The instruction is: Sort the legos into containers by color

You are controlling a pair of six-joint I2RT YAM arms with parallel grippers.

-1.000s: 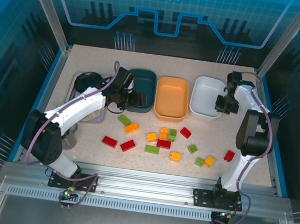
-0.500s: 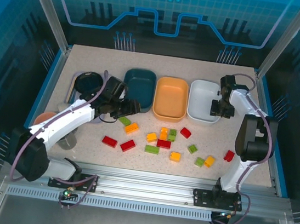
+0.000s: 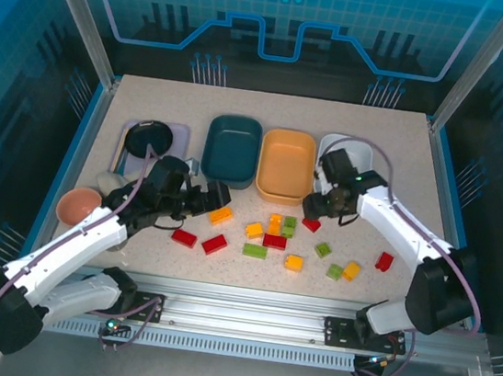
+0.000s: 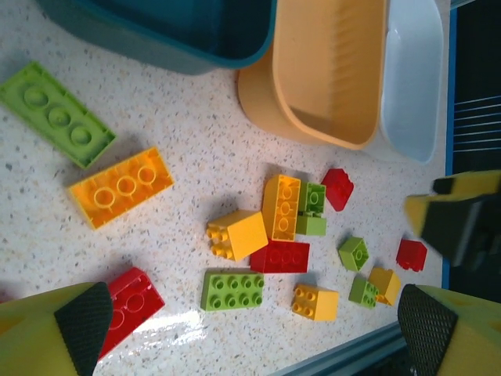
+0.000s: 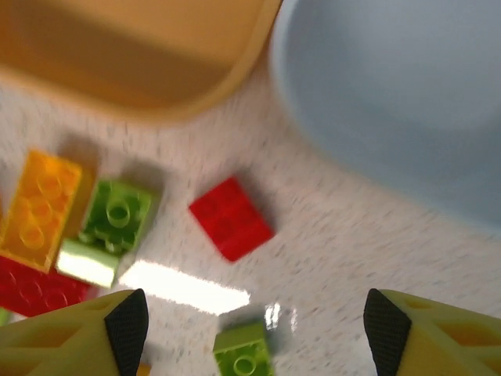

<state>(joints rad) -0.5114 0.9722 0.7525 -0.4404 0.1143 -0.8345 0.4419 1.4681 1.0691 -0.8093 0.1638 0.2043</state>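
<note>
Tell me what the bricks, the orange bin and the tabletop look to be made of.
Bricks: hard moulded plastic, glossy, judging by crisp studs and even colour. Orange bin: likely plastic too, smooth semi-matte wall with a rounded moulded rim. Tabletop: speckled stone-look surface, perhaps laminate or composite; polished, since bright glare shows on it.

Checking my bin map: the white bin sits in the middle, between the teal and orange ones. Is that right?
No. The orange bin sits in the middle, between the teal bin and the white bin, as the top external view shows.
</note>
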